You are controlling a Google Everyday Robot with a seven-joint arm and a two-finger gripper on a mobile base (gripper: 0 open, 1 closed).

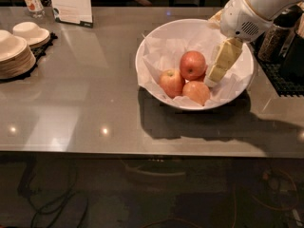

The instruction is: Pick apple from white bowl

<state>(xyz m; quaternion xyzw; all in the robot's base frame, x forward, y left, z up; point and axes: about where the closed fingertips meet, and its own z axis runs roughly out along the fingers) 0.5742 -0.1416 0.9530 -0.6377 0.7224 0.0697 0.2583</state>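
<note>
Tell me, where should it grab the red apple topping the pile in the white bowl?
Across its round middle, from above: the apple sits highest, top bare, with paler apples crowding its lower front and the white bowl walling it round. The gripper, inside the bowl just beside it, would likely need to lift and shift over it.

Looks glossy and smooth on the white bowl, crinkled and matt on its paper lining, faintly sheened on the red apple, matt like pale-yellow plastic on the gripper at the apple's 3 o'clock, polished and mirror-like on the grey table.
</note>
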